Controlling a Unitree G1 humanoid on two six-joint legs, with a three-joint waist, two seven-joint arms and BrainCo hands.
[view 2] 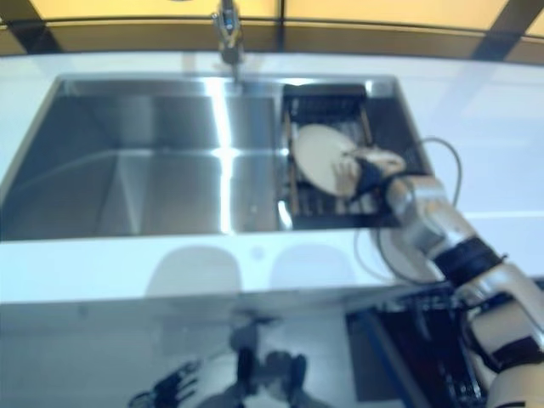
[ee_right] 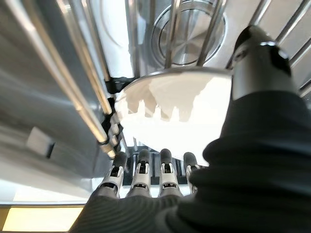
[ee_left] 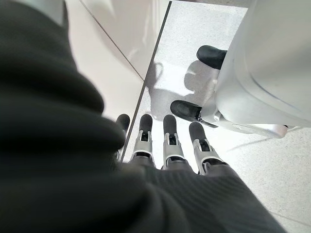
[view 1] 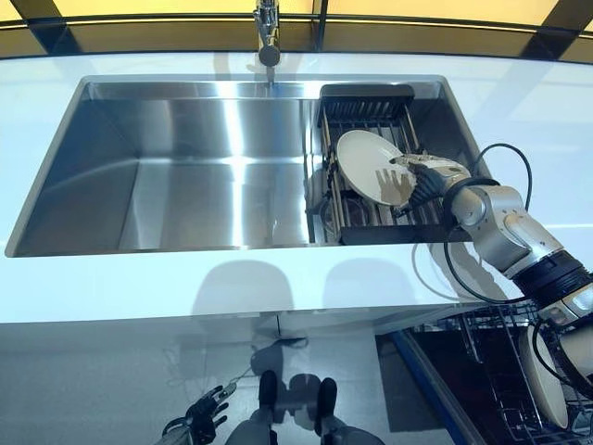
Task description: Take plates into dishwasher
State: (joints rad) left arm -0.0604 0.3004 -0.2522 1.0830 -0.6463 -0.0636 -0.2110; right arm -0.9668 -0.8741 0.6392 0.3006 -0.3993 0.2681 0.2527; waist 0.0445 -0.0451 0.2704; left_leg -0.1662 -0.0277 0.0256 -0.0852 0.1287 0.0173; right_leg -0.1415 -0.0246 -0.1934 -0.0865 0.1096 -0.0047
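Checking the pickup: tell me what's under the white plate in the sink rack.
Under the white plate lie the dark rack's bars, and the sink's round drain shows through them. The right hand covers the plate's near edge.

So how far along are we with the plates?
One plate already stands in the dishwasher rack. The right hand is reaching for the plate in the sink rack, not yet lifted clear. The left hand hangs idle.
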